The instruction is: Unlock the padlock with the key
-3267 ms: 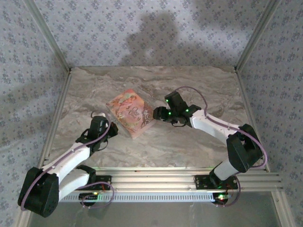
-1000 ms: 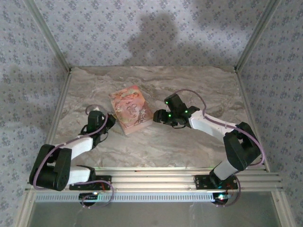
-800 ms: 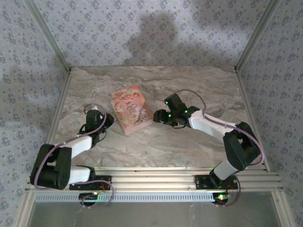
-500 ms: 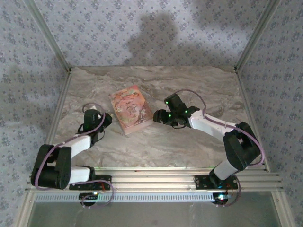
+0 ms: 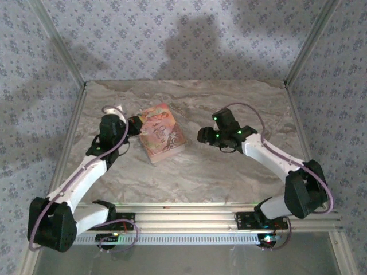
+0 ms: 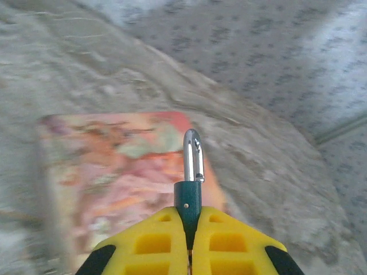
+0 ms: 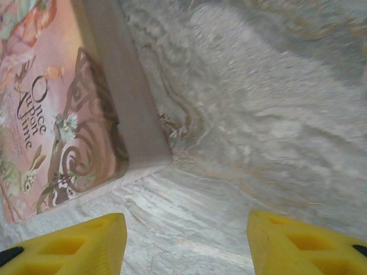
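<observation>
The small dark green padlock (image 6: 188, 197) with a looped silver shackle (image 6: 193, 154) is clamped by its body between the yellow fingers of the left gripper (image 6: 189, 220), which is clenched tight on it. The shackle points forward, away from the wrist. The padlock is held in the air above the far left part of a pink hardcover storybook (image 6: 114, 172) with flowery cover art. The book lies flat on the grey-veined marble counter (image 5: 229, 177). In the top view the left gripper (image 5: 133, 123) sits at the book's (image 5: 161, 133) left edge. The right gripper (image 7: 186, 229) hangs over bare counter with its yellow fingers spread wide and nothing between them; a corner of the book (image 7: 51, 114) lies just ahead of it, not touching. From above, the right gripper (image 5: 202, 136) stands near the book's right side. Floral-patterned walls (image 5: 172, 34) and aluminium frame posts (image 5: 60, 51) enclose the counter.
</observation>
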